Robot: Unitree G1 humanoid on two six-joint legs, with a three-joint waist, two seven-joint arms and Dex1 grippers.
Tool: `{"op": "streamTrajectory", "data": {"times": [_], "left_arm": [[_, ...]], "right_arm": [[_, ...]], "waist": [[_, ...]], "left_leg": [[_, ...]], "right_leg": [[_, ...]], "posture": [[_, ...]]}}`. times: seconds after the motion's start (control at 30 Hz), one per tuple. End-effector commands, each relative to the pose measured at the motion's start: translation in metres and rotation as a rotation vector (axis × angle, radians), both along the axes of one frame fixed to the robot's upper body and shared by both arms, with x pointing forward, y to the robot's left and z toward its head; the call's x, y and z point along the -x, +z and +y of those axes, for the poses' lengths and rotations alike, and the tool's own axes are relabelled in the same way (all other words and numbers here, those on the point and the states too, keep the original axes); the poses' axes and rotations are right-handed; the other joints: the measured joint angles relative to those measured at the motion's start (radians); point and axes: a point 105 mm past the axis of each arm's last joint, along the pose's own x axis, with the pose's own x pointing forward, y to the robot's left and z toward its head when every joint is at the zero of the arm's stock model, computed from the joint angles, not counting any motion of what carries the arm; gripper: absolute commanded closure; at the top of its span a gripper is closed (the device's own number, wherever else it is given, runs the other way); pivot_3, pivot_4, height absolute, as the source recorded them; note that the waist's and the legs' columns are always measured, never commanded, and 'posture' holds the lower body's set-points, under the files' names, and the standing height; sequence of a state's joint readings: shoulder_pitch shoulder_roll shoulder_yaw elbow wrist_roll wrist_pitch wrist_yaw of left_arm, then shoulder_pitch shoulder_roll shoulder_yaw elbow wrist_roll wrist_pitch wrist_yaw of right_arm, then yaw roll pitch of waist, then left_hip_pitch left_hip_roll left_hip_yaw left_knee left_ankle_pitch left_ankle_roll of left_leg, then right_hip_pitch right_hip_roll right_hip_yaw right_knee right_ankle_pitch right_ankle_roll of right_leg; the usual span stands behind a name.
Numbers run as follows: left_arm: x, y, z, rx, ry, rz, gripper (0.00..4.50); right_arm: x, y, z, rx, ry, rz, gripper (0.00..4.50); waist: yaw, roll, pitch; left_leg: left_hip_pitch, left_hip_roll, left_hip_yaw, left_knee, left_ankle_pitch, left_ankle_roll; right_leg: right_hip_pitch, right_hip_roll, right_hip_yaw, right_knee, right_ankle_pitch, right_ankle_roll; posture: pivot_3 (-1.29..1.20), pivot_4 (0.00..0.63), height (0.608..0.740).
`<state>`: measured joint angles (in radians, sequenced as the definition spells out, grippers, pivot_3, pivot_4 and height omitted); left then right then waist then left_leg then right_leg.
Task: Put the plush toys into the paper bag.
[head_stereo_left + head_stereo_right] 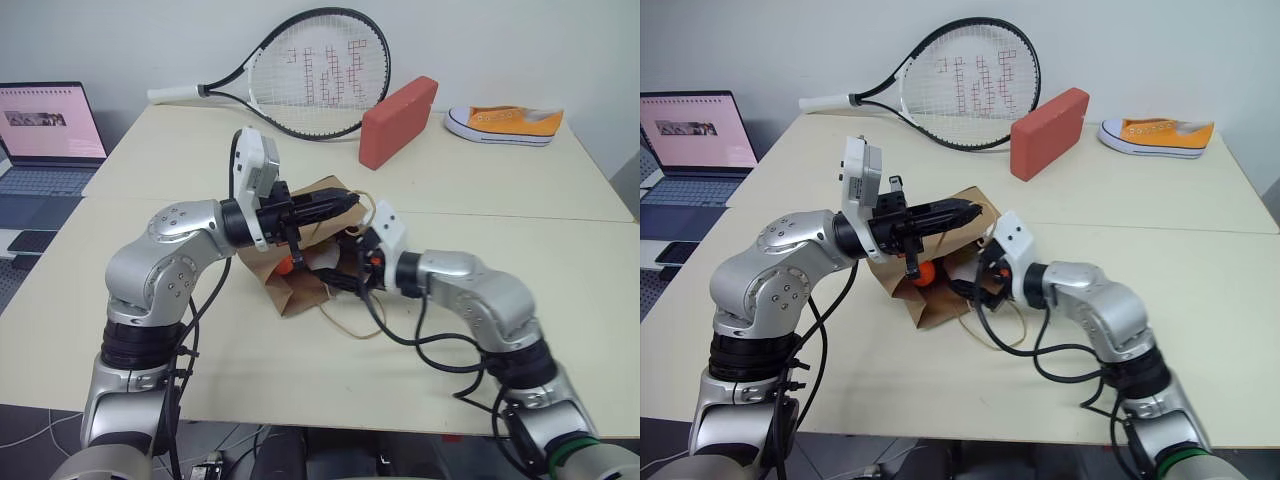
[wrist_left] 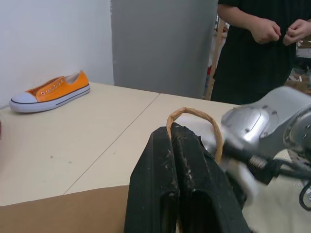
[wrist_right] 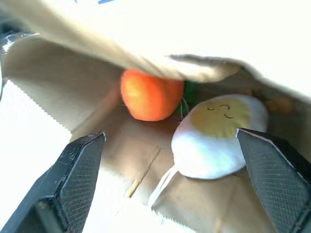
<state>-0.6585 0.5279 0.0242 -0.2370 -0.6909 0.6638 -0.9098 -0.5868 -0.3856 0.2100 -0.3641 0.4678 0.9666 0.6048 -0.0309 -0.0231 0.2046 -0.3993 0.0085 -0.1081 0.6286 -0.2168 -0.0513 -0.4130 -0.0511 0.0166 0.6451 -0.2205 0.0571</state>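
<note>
1. Pale tabletop [image 1: 300, 380] fills the lower frame, and both arms meet at its middle over the bag [image 1: 290, 285], lying on its side with its mouth toward the right gripper [image 3: 170, 160].
2. Right gripper's fingers stand wide apart, holding nothing, right at the bag's mouth.
3. Its wrist view looks straight inside: the carrot [image 3: 150, 94] sits deep in the bag, the egg [image 3: 216, 136] just beside it and nearer the opening. The eye views give only an orange and white glimpse of that.
4. Left gripper [image 2: 177, 141], just above, has its fingers pressed together on a handle [image 2: 194, 116], holding the upper lip of the bag up.
5. Judging by this, both toys are in; what's left is drawing the right gripper clear without dragging the egg out, then letting the handle go.
6. Farther back, upper frame: a red block [image 1: 400, 120], a racket [image 1: 310, 70], a sneaker [image 1: 505, 125], and a laptop [image 1: 50, 125] upper left.
7. Left wrist view adds a person [image 2: 262, 48] in black beyond the table.
</note>
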Motion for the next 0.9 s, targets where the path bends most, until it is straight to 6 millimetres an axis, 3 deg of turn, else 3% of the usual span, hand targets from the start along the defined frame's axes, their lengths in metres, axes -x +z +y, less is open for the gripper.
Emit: {"op": "streamTrajectory", "data": {"times": [0.03, 0.27, 0.43, 0.77, 0.9], "left_arm": [[0.001, 0.005, -0.002, 0.002, 0.000, -0.047, 4.50], [-0.003, 0.008, -0.004, 0.016, 0.016, -0.064, 4.50], [-0.002, 0.009, -0.004, 0.019, 0.012, -0.068, 4.50], [-0.002, 0.011, -0.004, 0.019, 0.018, -0.080, 4.50], [-0.002, 0.012, -0.003, 0.019, 0.025, -0.083, 4.50]], "right_arm": [[0.025, 0.010, -0.013, 0.006, 0.107, -0.016, 0.01], [0.050, 0.005, -0.046, 0.061, 0.155, 0.004, 0.01], [0.026, -0.023, -0.074, 0.100, -0.057, 0.020, 0.01], [-0.002, -0.071, -0.065, 0.149, -0.163, 0.006, 0.01], [-0.006, -0.080, -0.061, 0.176, -0.162, -0.004, 0.94]], "waist": [[0.000, 0.000, 0.000], [0.000, 0.000, 0.000], [-0.001, 0.000, 0.000], [-0.001, 0.000, 0.000], [-0.001, 0.000, 0.000]], "left_leg": [[0.000, 0.000, 0.000, 0.000, 0.000, 0.000], [0.000, 0.000, 0.000, 0.000, 0.000, 0.000], [0.000, 0.000, 0.001, 0.000, 0.000, 0.000], [0.000, 0.000, 0.001, 0.000, 0.000, 0.000], [0.000, 0.000, 0.001, 0.000, 0.000, 0.000]], "right_leg": [[0.000, 0.000, 0.000, 0.000, 0.000, 0.000], [0.000, 0.000, 0.000, 0.000, 0.000, 0.000], [0.000, 0.000, 0.000, 0.000, -0.001, -0.001], [0.000, 0.000, 0.001, 0.000, 0.000, 0.000], [0.000, 0.000, 0.001, 0.000, 0.000, 0.000]], "posture": [[0.00, 0.150, 0.740], [0.00, 0.150, 0.740], [0.00, 0.150, 0.740], [0.00, 0.150, 0.740], [0.00, 0.150, 0.740]]}}
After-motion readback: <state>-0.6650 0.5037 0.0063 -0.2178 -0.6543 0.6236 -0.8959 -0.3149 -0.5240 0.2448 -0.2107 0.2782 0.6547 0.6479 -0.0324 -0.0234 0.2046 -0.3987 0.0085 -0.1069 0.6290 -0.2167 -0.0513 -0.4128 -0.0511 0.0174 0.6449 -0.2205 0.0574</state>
